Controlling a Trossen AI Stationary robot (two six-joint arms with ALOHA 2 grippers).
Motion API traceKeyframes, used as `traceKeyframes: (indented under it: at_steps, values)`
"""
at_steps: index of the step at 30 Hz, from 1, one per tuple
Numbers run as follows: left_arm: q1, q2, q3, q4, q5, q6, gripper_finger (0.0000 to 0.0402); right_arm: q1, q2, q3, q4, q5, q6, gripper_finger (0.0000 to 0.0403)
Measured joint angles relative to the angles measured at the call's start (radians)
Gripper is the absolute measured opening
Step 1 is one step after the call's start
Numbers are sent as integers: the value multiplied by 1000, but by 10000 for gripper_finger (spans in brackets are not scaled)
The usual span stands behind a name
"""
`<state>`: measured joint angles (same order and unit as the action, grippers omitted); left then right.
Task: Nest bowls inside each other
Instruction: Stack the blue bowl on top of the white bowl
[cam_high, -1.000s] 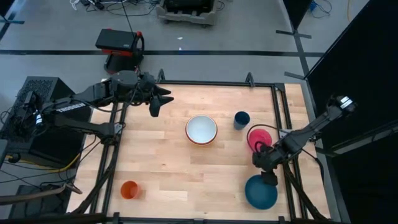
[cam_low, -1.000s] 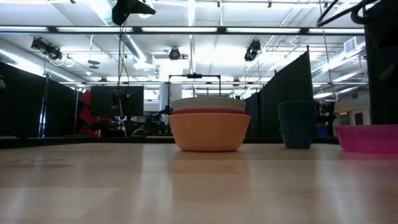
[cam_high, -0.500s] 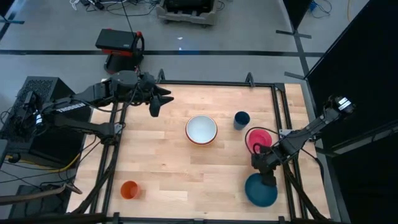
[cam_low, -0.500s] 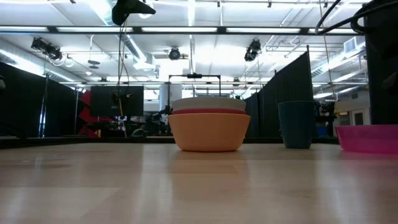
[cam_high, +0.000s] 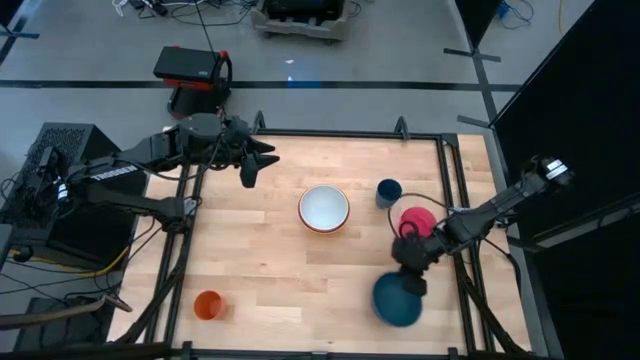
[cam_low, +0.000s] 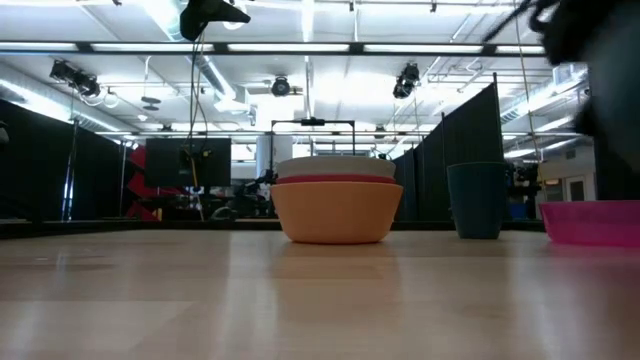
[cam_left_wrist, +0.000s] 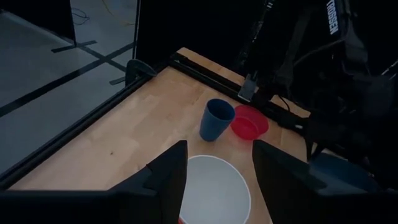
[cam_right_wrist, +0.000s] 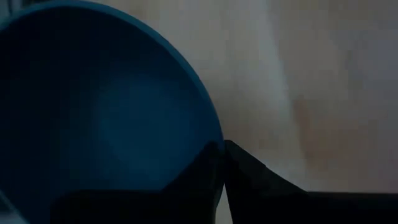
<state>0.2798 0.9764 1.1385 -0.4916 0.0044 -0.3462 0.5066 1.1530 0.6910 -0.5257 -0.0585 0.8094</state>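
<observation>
From above, the right gripper (cam_high: 411, 277) covers part of the teal bowl's (cam_high: 396, 301) rim. In the right wrist view that bowl runs past the picture's edges. In the low view a dark blur fills the upper right corner, and the magenta-pink bowl (cam_low: 592, 222) is cut by the right edge. The white bowl (cam_left_wrist: 214, 191) is cut off in the left wrist view.

**What I count on my table**

Five bowls: three nested in one stack (cam_high: 324, 209), white inside red-orange inside yellow-orange, then a pink bowl (cam_high: 418, 221) and a teal bowl (cam_high: 397, 299) right of that stack. Two cups: a dark-blue cup (cam_high: 388, 192) and an orange cup (cam_high: 208, 304).
</observation>
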Motion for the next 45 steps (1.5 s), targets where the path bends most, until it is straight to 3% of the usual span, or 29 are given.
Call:
traceKeyframes:
  at_steps: [7,25,36,45]
  values:
    - [0,0,0,35,0,-5,165,-200,2,158,76,129,-187,0]
    - [0,0,0,76,0,-7,163,-677,227,583,-197,11,-454,0]
    - [0,0,0,55,0,-10,162,-740,468,750,-297,-38,-540,0]
    - [0,0,0,47,0,-10,161,-759,540,760,-291,-46,-574,0]
